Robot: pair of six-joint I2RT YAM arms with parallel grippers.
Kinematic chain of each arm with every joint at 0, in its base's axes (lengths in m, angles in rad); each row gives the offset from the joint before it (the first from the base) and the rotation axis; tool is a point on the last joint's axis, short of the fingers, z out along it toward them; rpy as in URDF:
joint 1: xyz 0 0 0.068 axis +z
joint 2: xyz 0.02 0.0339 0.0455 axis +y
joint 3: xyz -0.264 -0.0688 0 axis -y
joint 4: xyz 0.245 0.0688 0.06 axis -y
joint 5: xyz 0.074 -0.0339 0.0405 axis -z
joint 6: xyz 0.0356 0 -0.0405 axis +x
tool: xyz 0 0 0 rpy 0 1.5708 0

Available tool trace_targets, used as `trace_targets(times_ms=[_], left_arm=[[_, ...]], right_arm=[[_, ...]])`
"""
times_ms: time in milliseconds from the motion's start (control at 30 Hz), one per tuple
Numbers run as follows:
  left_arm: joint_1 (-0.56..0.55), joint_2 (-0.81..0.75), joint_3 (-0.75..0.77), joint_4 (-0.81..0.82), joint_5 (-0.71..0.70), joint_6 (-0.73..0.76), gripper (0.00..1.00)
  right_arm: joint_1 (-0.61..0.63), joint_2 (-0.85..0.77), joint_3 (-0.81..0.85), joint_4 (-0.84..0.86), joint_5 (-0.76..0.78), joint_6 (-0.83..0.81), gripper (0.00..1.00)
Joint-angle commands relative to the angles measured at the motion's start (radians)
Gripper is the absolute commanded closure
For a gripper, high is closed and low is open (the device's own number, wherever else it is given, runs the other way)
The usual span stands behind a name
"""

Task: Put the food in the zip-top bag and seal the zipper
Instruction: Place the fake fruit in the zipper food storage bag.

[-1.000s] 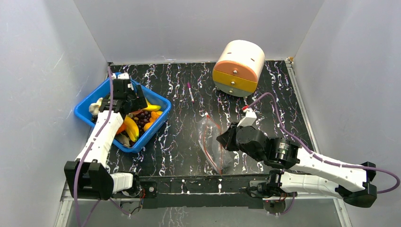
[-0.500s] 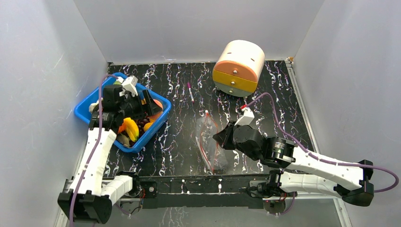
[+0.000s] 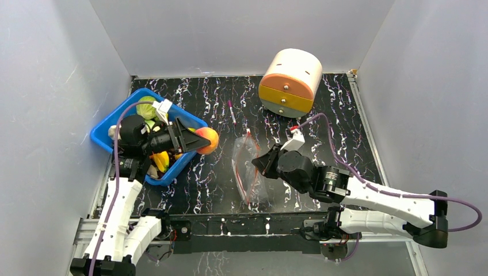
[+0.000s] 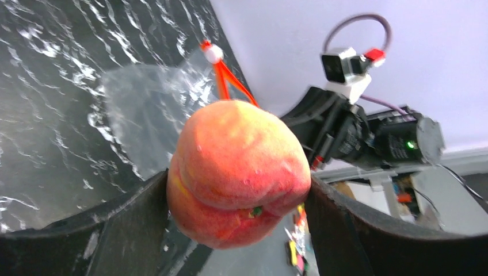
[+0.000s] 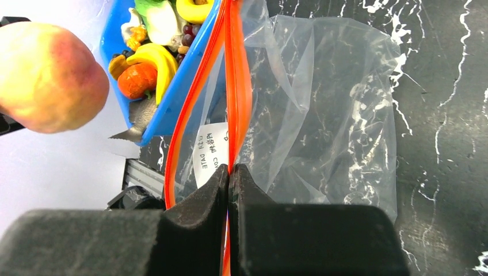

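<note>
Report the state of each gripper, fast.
Left gripper: closed on the orange-red round fruit.
Right gripper: closed on the zipper of the zip-top bag.

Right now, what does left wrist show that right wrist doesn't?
Left wrist only: the right arm with its camera on top, and the left end effector shut on the peach from both sides.
Right wrist only: the blue bin with bananas and other toy food, the right end effector pinching the zipper, and a white label on the zip-top bag.
Both: the peach, the bag with its mouth partly open, the zipper, and the black marbled table.
</note>
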Motion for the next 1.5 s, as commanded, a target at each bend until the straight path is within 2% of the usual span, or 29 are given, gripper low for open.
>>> trace_targets(times_ms=[0, 67, 300, 433, 733, 800, 867, 1033, 1067, 1167, 1267, 1400, 1467], left_arm=[[-0.021, -0.031, -0.087, 0.219, 0.121, -0.221, 0.60], [-0.043, -0.036, -0.112, 0.293, 0.132, -0.281, 0.60], [-0.173, -0.021, -0.157, 0.418, 0.083, -0.355, 0.60], [-0.259, -0.015, -0.203, 0.439, 0.011, -0.345, 0.60], [-0.289, 0.041, -0.258, 0.283, -0.082, -0.184, 0.61], [-0.291, 0.055, -0.212, 0.137, -0.175, -0.091, 0.63], [-0.291, 0.075, -0.172, 0.031, -0.232, -0.013, 0.63], [-0.291, 0.116, -0.130, -0.066, -0.273, 0.026, 0.60], [-0.292, 0.118, -0.123, -0.073, -0.267, 0.027, 0.59], [-0.293, 0.103, -0.126, -0.042, -0.214, -0.013, 0.30], [-0.294, 0.082, -0.129, -0.013, -0.165, -0.055, 0.21], [-0.293, 0.039, -0.111, -0.051, -0.179, -0.040, 0.11], [-0.293, 0.026, -0.101, -0.066, -0.179, -0.028, 0.09]], right_arm=[[-0.006, 0.050, 0.022, 0.135, 0.033, -0.004, 1.00], [-0.006, 0.086, 0.033, 0.155, 0.035, -0.009, 1.00], [-0.006, 0.189, 0.081, 0.220, 0.007, -0.022, 1.00], [-0.006, 0.207, 0.089, 0.239, -0.009, -0.027, 1.00], [-0.006, 0.155, 0.070, 0.278, -0.033, -0.054, 1.00], [-0.006, 0.158, 0.079, 0.241, -0.022, -0.054, 1.00], [-0.006, 0.157, 0.056, 0.302, -0.077, -0.088, 1.00], [-0.006, 0.164, 0.029, 0.404, -0.148, -0.168, 1.00], [-0.006, 0.169, 0.029, 0.411, -0.156, -0.175, 1.00], [-0.006, 0.178, 0.022, 0.423, -0.161, -0.180, 1.00], [-0.006, 0.177, 0.021, 0.417, -0.156, -0.181, 1.00], [-0.006, 0.170, 0.015, 0.402, -0.135, -0.170, 1.00], [-0.005, 0.164, 0.004, 0.401, -0.127, -0.163, 1.00]])
